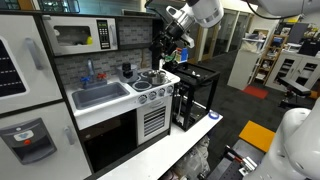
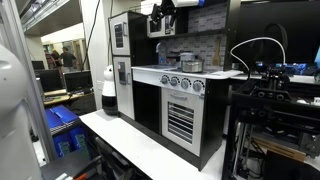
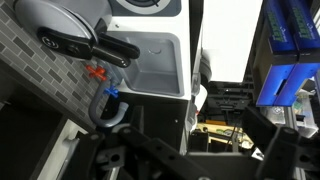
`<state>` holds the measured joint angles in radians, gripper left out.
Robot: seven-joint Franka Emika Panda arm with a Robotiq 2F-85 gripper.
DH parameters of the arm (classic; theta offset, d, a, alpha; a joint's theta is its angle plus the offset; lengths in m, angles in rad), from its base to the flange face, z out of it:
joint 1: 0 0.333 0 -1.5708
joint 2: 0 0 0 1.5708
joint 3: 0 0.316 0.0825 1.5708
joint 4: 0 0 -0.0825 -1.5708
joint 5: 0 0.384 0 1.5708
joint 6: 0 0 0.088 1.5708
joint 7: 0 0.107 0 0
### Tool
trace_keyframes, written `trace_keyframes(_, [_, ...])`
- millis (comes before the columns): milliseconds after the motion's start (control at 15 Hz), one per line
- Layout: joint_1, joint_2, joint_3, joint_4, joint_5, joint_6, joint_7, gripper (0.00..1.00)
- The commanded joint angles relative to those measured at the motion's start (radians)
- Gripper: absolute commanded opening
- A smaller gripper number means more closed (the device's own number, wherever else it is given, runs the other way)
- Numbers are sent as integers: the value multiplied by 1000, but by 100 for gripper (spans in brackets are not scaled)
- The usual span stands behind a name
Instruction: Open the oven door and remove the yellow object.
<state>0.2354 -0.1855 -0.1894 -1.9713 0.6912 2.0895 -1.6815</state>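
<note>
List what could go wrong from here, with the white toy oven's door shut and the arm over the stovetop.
1. The open black gripper hangs well above the silver metal pots; moving down to the small white-framed oven door with the dark window could knock them.
2. The curved grey tap stands below that door, so a low approach may hit it.
3. A yellow object shows through the window, but reaching for it would likely hit the shut door.
</note>
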Motion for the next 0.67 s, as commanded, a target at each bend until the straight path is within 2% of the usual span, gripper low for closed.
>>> trace_keyframes(0, [-62, 4, 56, 4, 12, -10, -6, 100])
trace_keyframes(267, [-69, 19, 69, 18, 67, -18, -66, 100])
trace_keyframes(600, [-82, 95, 89, 106, 251, -12, -216, 100])
